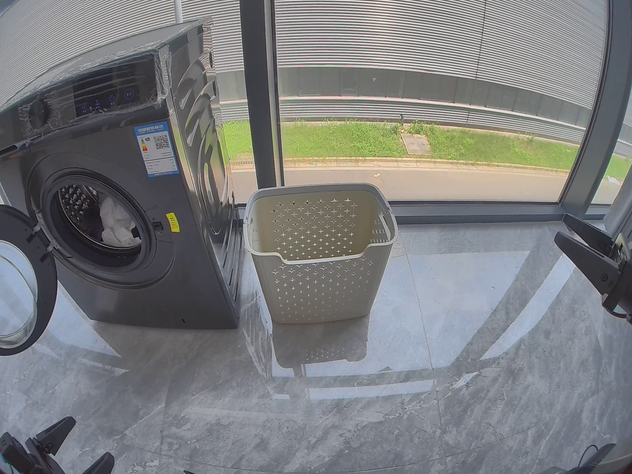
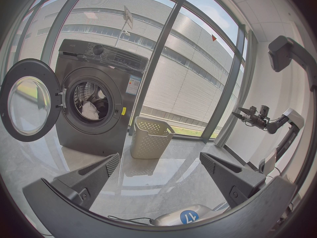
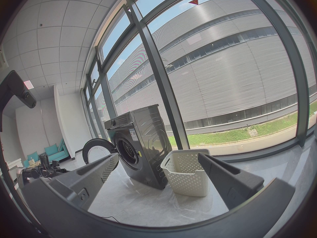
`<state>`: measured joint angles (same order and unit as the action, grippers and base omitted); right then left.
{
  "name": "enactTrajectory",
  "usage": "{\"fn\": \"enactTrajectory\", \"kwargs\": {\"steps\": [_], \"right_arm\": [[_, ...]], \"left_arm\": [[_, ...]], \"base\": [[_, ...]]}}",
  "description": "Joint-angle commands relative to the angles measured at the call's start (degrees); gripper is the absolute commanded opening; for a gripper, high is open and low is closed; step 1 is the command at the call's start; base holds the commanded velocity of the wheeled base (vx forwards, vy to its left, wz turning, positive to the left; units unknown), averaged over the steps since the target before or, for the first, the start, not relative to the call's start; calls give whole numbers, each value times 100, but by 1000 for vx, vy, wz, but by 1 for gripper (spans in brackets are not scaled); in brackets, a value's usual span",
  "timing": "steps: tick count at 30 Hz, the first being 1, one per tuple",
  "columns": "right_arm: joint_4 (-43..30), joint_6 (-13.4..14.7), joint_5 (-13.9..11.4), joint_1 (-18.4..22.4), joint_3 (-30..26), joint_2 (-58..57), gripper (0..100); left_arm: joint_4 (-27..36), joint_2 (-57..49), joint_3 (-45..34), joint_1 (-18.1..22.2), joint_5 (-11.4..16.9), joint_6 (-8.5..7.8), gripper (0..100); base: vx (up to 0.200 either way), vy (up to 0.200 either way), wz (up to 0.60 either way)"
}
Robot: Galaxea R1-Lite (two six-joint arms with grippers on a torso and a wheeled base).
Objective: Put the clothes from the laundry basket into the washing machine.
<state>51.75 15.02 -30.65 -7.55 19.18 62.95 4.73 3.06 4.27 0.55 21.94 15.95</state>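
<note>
A grey marble floor (image 1: 408, 376) ran up to a wall of tall windows (image 1: 428, 87) along its far edge. The washing machine (image 1: 184, 278) (image 2: 92, 136) (image 3: 148, 149), dark grey and front-loading, stood at the floor's far left, close to the window edge, with clear plastic film over its control panel (image 1: 99, 97). A blue-and-white label (image 1: 157, 148) and a small yellow sticker (image 1: 172, 222) sat on its front, to the right of the drum opening.

Its round door (image 1: 23, 278) (image 2: 29, 99) (image 3: 95, 147) hung wide open, swung out to the left on its hinge.

The laundry basket (image 1: 316, 284) (image 2: 148, 142) (image 3: 186, 176), cream plastic pierced with star-shaped holes, stood upright on the floor just beside the machine's right side, near the window edge. Whether the two touched could not be told. Its inner walls showed bare down to where the front wall hid the bottom.

The clothes (image 1: 118, 222) (image 2: 89, 110) were a white bundle lying inside the drum, toward its right side as seen from the head camera.

The right gripper (image 1: 561, 227) (image 3: 158, 156) (image 2: 247, 113) was raised over the floor's right edge, well apart from the basket, its two fingers spread wide with nothing between them. The left gripper (image 1: 89, 439) (image 2: 159, 156) (image 3: 43, 171) hung low over the floor's near left corner, facing the machine and the basket, its fingers likewise spread wide and holding nothing.
</note>
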Motion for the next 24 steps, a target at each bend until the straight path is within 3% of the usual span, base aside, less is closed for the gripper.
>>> {"fn": "enactTrajectory", "kwargs": {"steps": [1,2,7,9,12,15,17,18,20,24], "right_arm": [[2,1,6,-1,7,-11,100],[2,1,-3,-1,7,-11,100],[2,-8,-3,-1,7,-2,100],[2,-8,-3,-1,16,-2,100],[2,-8,-3,-1,42,-2,100],[2,-8,-3,-1,104,7,100],[2,1,-3,-1,148,24,100],[2,1,-3,-1,148,24,100],[2,-8,-3,-1,209,50,100],[2,-8,-3,-1,245,50,100]], "left_arm": [[2,-104,4,15,64,128,100],[2,-121,4,7,91,146,100],[46,-201,30,-81,882,137,100],[54,-192,48,-81,987,198,100],[72,-209,57,-81,952,365,100],[63,-288,197,-55,873,304,100],[72,-262,496,-55,565,330,100],[72,-262,496,-55,565,330,100],[81,-121,909,-55,100,392,100],[169,204,1498,-55,-103,427,100]], "base": [[0,0,0],[0,0,0],[0,40,0],[0,200,0],[0,200,0],[0,200,0],[0,200,0],[0,200,0],[0,200,0],[0,200,0]]}}
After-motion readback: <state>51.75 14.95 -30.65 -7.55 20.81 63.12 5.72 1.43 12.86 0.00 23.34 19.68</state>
